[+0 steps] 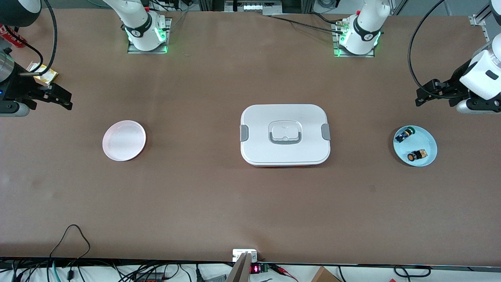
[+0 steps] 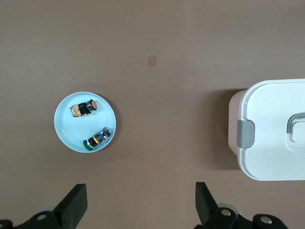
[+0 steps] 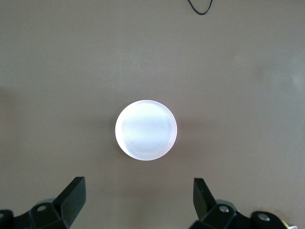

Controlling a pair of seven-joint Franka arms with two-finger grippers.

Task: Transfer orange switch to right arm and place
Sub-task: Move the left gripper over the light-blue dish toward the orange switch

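Orange switch (image 2: pixel 84 109) on blue plate (image 2: pixel 64 126), front view alone shows both tools (image 1: pixel 424 94) (image 1: pixel 62 100) spread, empty

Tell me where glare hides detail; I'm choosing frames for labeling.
Front view: the pink plate glares a little, and both switches stay readable on the blue plate. Right wrist view: the pink plate is washed nearly white. Left wrist view: the orange switch is crisp, while the white box looks bright.

The brown table (image 1: pixel 219 203) carries a pink plate (image 1: pixel 124 140), a white lidded box (image 1: pixel 285 134) and a blue plate (image 1: pixel 426 141).
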